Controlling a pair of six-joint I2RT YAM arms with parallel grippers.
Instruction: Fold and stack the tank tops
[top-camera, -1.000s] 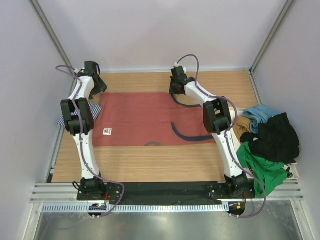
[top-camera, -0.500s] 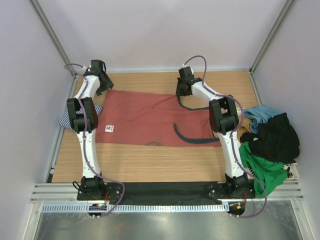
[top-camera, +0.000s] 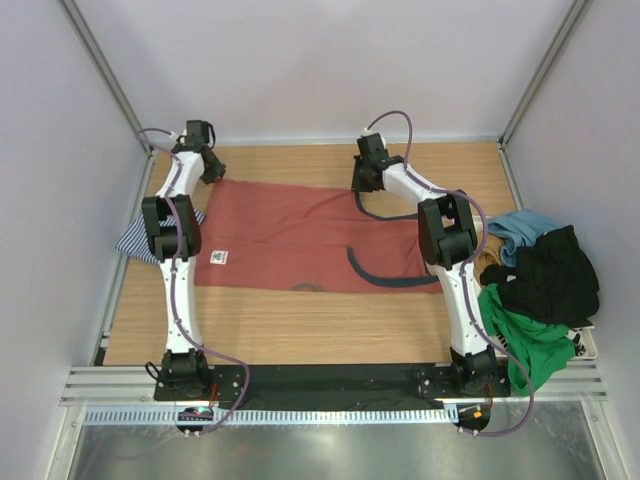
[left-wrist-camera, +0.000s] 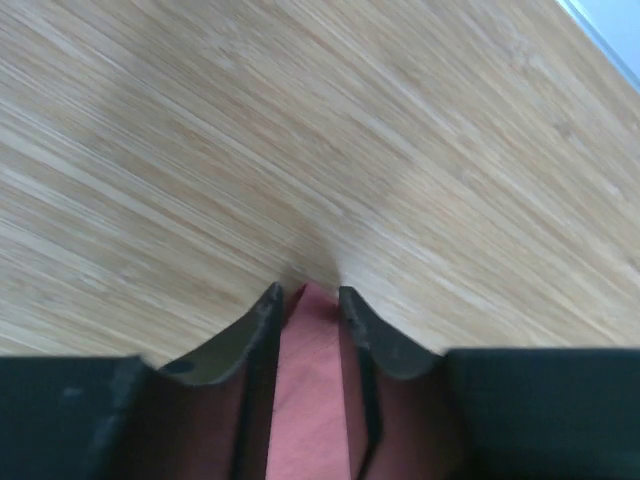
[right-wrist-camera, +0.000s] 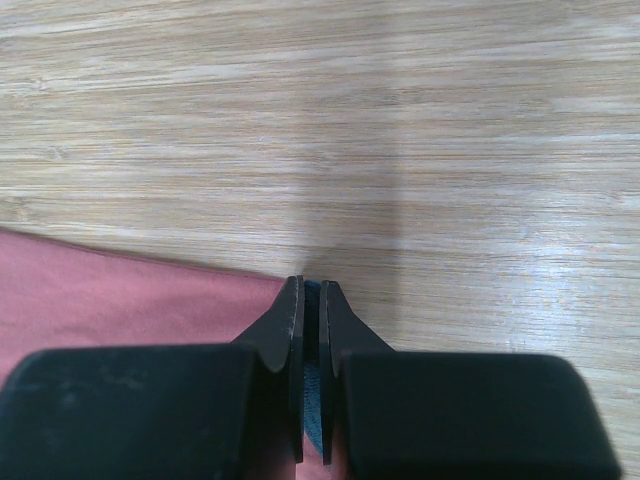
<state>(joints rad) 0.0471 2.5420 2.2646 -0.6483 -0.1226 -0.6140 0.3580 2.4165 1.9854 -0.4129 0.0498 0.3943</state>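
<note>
Pale-walled booth, with a wooden table (top-camera: 300, 330) for its floor. Largest thing on the wood: rust-red tank top (top-camera: 290, 235), spread nearly flat across the middle with its long side running left to right. Dark grey-blue trim (top-camera: 385, 278) curving through its right half, small white label (top-camera: 214, 262) near its left end. Heaped at the table's right edge, beside the right arm: pile of clothes (top-camera: 540, 290) in green, black, blue and tan. At the left edge, partly hidden by the left arm and just beside the red cloth: striped tank top (top-camera: 135, 240), navy and white, only a wedge of it visible.

Both arms reaching to the far side of the red top. Left gripper (top-camera: 213, 172) down at the far left corner. Seen from the wrist: fingers (left-wrist-camera: 255, 330) partly closed with a gap between them, tip of red cloth in that gap, bare wood beyond. Unclear whether pinched or merely straddled. Right gripper (top-camera: 357, 182) down at the far edge, at the start of a loop of dark trim. Fingers (right-wrist-camera: 285, 320) pressed almost together, clamped on a sliver of that trim at the cloth's edge.
</note>
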